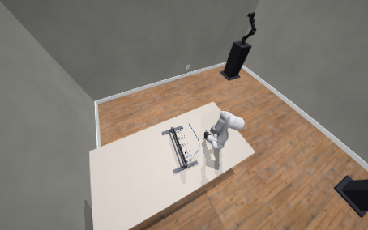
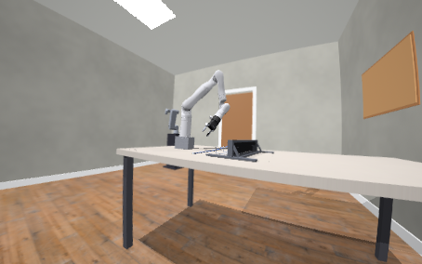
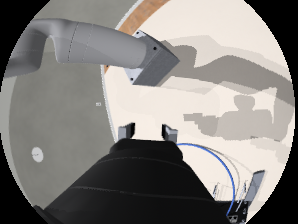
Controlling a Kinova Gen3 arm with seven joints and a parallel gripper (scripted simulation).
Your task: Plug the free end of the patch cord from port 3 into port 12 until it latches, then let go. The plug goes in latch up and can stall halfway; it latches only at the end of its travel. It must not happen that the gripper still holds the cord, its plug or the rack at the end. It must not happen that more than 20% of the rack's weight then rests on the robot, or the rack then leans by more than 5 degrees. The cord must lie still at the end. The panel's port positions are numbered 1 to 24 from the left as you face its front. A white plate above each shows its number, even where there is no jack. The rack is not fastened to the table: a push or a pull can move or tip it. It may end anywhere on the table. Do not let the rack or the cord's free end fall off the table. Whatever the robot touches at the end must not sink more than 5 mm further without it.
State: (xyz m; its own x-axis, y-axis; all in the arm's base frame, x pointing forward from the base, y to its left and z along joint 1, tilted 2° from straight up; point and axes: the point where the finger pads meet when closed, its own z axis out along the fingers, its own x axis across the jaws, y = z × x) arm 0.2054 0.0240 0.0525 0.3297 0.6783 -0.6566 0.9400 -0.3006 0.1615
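The dark rack with its patch panel (image 1: 179, 150) stands on the cream table, and it also shows in the exterior view (image 2: 243, 149). A blue patch cord (image 1: 196, 142) curves over the table between the rack and the arm; in the wrist view the cord (image 3: 216, 160) shows at the lower right beside a corner of the rack (image 3: 248, 197). My gripper (image 1: 206, 134) hangs in the air above the table, beside the cord and apart from the rack. It also shows in the exterior view (image 2: 205, 131). Its fingers are open and empty. The port numbers are too small to read.
The arm's base (image 2: 184, 142) stands at the table's far edge. The table edge lies close behind the arm (image 1: 239, 138). A black pedestal (image 1: 236, 60) stands on the floor in the far corner.
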